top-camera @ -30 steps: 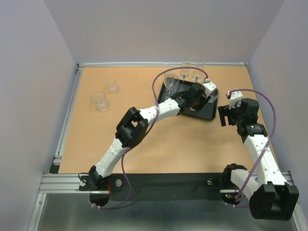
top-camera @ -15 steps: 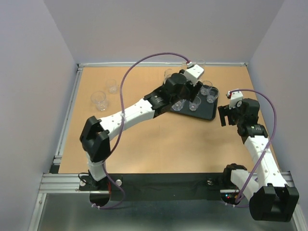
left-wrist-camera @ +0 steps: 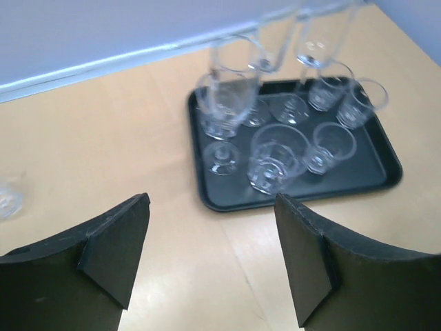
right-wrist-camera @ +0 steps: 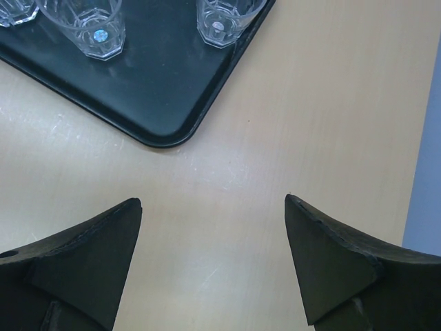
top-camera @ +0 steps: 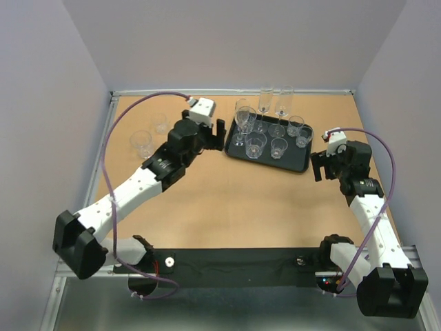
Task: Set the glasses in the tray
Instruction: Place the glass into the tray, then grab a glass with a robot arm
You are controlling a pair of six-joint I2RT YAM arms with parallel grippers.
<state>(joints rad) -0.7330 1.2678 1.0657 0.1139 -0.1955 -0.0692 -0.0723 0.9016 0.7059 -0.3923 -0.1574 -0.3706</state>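
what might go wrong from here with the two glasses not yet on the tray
Glasses on the tray stand close together, so lowering another among them may tip the tall stemmed glass. The two tumblers left on the table are clear, so the open left gripper may misjudge its grip and knock one over.

A light wooden tabletop (top-camera: 207, 186) lies under both pairs of jaws. Beyond the left jaws, a pale metal rail (left-wrist-camera: 103, 65) edges it below a plain lavender-grey wall (left-wrist-camera: 103, 21). Another wall (right-wrist-camera: 428, 172) rises right of the right jaws. Lighting is even.
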